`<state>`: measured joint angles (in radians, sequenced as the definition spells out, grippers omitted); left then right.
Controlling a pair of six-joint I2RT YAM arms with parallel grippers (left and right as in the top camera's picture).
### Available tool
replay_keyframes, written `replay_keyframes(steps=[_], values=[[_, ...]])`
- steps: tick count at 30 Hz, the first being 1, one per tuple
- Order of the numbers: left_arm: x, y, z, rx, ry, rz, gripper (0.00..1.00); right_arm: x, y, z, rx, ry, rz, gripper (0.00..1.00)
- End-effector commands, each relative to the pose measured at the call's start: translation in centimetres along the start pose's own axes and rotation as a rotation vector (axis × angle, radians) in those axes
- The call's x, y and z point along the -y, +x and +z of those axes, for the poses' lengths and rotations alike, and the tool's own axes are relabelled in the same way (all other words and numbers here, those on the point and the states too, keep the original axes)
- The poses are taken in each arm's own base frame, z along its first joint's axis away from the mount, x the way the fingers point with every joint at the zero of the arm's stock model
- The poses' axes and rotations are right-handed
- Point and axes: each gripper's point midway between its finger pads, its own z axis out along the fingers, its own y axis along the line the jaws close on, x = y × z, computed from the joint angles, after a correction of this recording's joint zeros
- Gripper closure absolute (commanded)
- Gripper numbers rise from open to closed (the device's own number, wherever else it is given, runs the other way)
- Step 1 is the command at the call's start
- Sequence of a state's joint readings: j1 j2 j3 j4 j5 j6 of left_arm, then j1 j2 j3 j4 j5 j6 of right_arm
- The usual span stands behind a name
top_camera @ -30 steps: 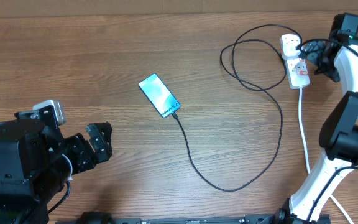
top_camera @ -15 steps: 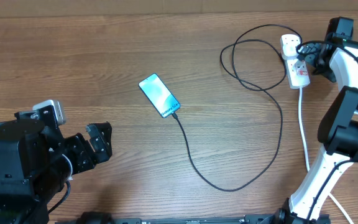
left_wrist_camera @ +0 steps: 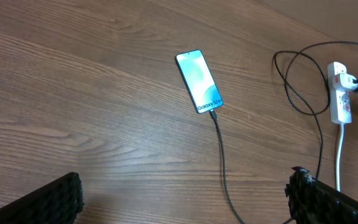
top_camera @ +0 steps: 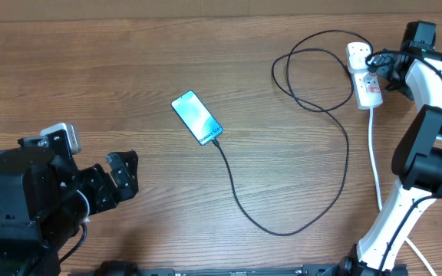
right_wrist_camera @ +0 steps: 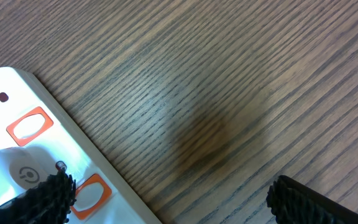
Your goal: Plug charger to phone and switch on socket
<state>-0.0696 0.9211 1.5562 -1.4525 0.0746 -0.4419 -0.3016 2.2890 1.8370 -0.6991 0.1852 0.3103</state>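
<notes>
Both pairs of jaws stand wide open, holding nothing. The left gripper (top_camera: 123, 178) sits high on its folded arm. The phone (top_camera: 197, 117) lies well ahead of it and to its right, and the charger (left_wrist_camera: 220, 146) meets the phone's near short edge. The right gripper (top_camera: 380, 69), on its far-stretched arm, hangs just beside the socket (top_camera: 368, 90). Since a second ago, the right wrist has edged slightly down and to the left, while the left arm is unchanged.

Teal phone (top_camera: 197, 117) mid-table, black charger (top_camera: 286, 234) at its edge, looping to white socket (top_camera: 365, 80)
</notes>
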Motion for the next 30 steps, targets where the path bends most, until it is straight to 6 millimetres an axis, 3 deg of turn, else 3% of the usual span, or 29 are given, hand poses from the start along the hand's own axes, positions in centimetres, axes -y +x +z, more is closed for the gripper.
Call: replay_keyframes(steps=[1,15,30], values=[[-0.2,0.1,0.1,-0.003,-0.006,-0.015,0.0,0.4,-0.3,0.5,0.006,0.006,0.008,0.0],[-0.2,0.1,0.1,-0.004,-0.007,-0.015,0.0,0.7,1.1,1.5,-0.019,0.008,0.004,0.0],[-0.2,0.1,0.1,-0.004,-0.007,-0.015,0.0,-0.8,1.9,1.4,-0.069,-0.094,0.014,0.0]])
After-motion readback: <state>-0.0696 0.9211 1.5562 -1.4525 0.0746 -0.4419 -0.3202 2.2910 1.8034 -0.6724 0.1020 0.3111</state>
